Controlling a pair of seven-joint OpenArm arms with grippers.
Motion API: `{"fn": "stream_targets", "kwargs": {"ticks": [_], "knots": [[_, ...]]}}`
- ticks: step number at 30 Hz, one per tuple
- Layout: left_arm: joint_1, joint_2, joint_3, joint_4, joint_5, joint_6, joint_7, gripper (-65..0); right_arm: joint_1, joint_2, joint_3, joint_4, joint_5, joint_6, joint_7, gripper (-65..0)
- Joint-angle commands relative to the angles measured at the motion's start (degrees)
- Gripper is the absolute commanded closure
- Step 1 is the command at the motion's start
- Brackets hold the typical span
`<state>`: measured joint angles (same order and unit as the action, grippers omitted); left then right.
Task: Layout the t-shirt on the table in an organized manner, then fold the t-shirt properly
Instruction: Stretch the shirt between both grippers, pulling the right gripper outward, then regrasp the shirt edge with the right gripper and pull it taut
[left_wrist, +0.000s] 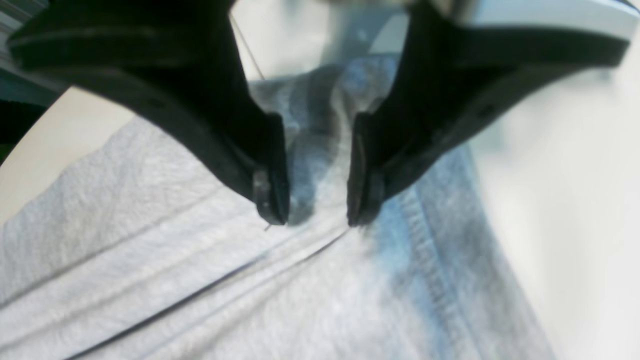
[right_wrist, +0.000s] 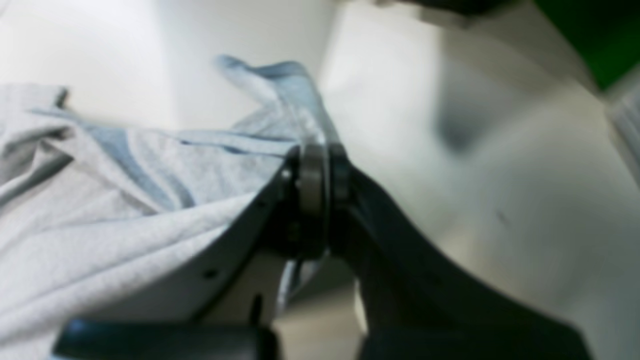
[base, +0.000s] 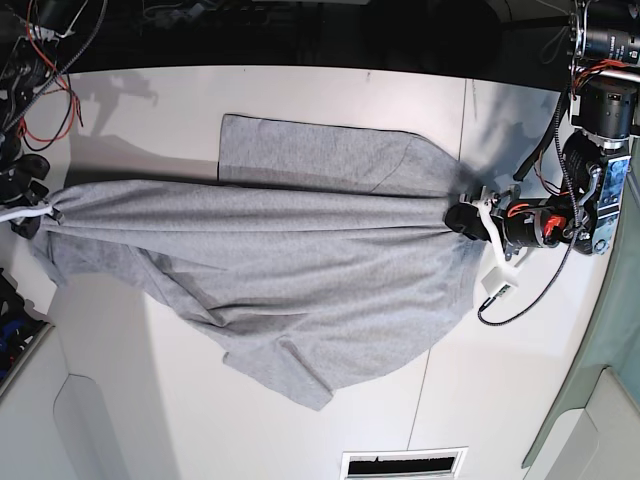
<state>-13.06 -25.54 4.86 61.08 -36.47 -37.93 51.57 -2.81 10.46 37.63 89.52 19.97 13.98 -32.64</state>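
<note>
Meanwhile, your one large heather-grey cotton t-shirt (base: 300, 260) lies stretched across the wide white worktop (base: 150, 110), bunched into a taut ridge between two black tools. Your right tool (right_wrist: 320, 175) is pressed together, pinching a fold of the shirt; your left tool (left_wrist: 317, 200) stands part open, gripping a thick bunch of the fabric. Pull from here and the unheld cloth may slide, leaving the wrinkled lower half more crumpled still.

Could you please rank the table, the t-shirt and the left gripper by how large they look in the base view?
1. table
2. t-shirt
3. left gripper, by far the smallest
</note>
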Motion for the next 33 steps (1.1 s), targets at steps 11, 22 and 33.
{"fn": "stream_targets", "kwargs": {"ticks": [11,22,33], "knots": [[-1.20,-0.98,-0.31,0.66,-1.38,0.17,-0.20,-24.1,-9.01,-1.92,1.42,0.87,7.54,1.01,0.83,-36.7],[-0.57,0.55,-0.31,1.16,-13.79,-2.07,6.51,-24.1,4.87,0.24,-7.10,-1.88,-0.83,4.22,2.03,-36.6],[0.87,3.96,-0.31,1.14,-10.82,-2.07,5.81,-24.1,7.69,8.17,-21.73,-15.80,-7.54,2.78,0.96,-36.4]]}}
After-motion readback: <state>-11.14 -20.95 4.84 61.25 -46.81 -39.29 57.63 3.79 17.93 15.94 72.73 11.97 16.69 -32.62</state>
